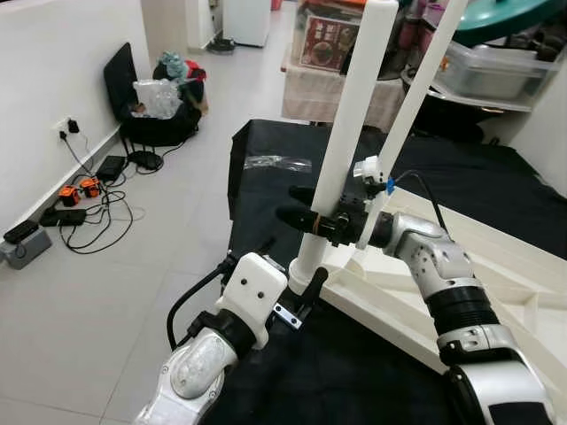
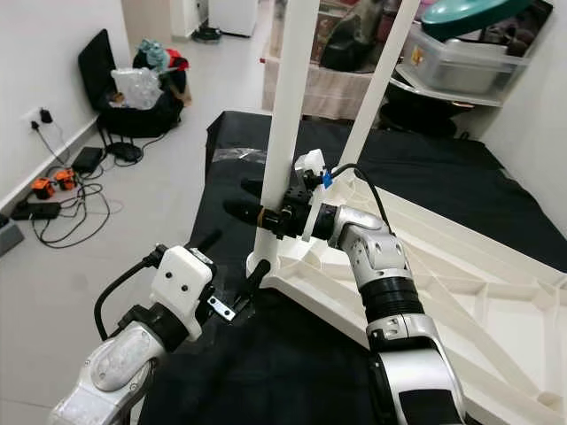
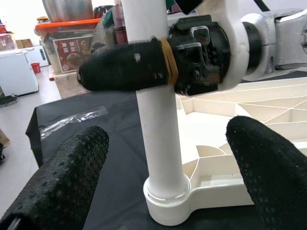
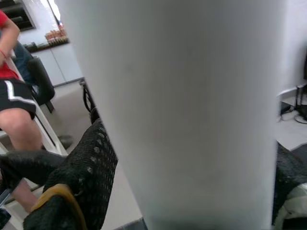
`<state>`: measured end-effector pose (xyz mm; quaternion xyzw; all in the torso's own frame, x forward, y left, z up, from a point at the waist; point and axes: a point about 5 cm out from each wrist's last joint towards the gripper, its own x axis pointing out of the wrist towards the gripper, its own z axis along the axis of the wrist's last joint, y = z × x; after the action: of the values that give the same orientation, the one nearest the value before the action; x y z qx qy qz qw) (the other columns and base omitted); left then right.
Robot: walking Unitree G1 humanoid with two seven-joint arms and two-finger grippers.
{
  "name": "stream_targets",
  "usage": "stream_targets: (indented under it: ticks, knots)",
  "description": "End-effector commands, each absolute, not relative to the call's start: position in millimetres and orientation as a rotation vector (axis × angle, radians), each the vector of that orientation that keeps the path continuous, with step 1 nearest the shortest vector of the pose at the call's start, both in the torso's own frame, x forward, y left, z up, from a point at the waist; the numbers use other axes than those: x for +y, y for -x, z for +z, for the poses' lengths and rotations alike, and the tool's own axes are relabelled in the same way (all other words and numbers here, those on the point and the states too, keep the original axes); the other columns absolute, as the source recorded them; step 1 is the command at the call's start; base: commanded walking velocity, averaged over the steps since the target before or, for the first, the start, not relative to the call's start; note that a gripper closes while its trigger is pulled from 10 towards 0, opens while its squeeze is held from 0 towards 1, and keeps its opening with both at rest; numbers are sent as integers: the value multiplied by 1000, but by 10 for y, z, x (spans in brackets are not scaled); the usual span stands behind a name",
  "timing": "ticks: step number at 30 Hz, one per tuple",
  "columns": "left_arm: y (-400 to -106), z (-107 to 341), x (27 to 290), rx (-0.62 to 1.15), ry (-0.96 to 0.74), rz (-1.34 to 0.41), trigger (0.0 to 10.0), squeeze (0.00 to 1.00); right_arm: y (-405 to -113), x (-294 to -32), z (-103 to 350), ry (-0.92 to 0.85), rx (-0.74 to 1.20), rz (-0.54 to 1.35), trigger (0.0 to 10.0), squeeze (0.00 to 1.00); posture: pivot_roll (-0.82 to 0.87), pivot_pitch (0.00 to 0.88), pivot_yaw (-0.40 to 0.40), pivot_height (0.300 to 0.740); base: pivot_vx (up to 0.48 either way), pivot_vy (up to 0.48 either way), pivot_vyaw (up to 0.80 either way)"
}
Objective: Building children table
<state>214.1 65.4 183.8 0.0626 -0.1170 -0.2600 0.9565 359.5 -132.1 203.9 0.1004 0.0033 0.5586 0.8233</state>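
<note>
A white plastic table top (image 1: 496, 292) lies upside down on a black cloth. Two white legs stand up from it: the near leg (image 1: 350, 133) in its corner socket (image 3: 168, 203), and a second leg (image 1: 416, 88) behind it. My right gripper (image 1: 291, 204) is shut on the near leg a little above the socket, one black finger (image 3: 124, 64) lying across its front. My left gripper (image 2: 232, 258) is open low down by the socket. Its fingers (image 3: 62, 177) stand on either side of the leg's base and do not touch it.
The black cloth (image 1: 337, 372) covers the work surface, with a clear plastic wrapper (image 1: 276, 162) on its far part. Cables and power strips (image 1: 71, 208) and a black bag (image 1: 151, 115) lie on the floor to the left. Storage bins (image 1: 496, 71) stand behind. A seated person (image 4: 17, 110) is nearby.
</note>
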Motion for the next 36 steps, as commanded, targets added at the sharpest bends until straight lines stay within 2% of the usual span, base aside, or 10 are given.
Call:
stream_targets:
  ticks: [1,2,13,14,24,30,31,32,33,36]
  knots:
    - [-2151,1824,653,-231,-128,-524,10000,0,-3633,-1285,2059,-219,-11,1187,10000,0,97,0,-122,740,0,0,0]
    - [-2149,1823,651,-231,-128,-526,10000,0,-3658,-1260,2035,-228,-3,1175,0,0,96,0,-119,740,0,0,0]
    - [-2149,1823,652,-231,-132,-525,10000,0,-3756,-1263,1972,-246,-41,949,0,0,95,0,-119,740,0,0,0]
    - [-2150,1821,649,-230,-130,-526,10000,0,-3848,-1293,1957,-250,-47,709,0,0,91,0,-118,740,0,0,0]
    - [-2158,1821,627,-230,-127,-531,10000,0,-3782,-1767,1874,-207,-48,-374,0,0,88,0,-117,740,0,0,0]
    - [-2162,1820,648,-229,-135,-525,10000,0,-3745,-1620,1888,-257,-35,-402,0,0,95,0,-122,740,0,0,0]
    - [-2160,1818,651,-228,-136,-523,10000,0,-3761,-1560,1900,-274,-38,-381,5765,0,97,0,-124,740,0,0,0]
    - [-2160,1818,651,-228,-136,-523,10000,0,-3761,-1560,1900,-274,-38,-381,5765,0,97,0,-124,740,0,0,0]
    - [-2159,1816,652,-228,-137,-522,10000,0,-3783,-1494,1908,-292,-35,-356,10000,0,97,0,-124,740,0,0,0]
    - [-2157,1815,653,-227,-137,-522,10000,0,-3800,-1438,1922,-303,-39,-325,10000,0,96,0,-124,740,0,0,0]
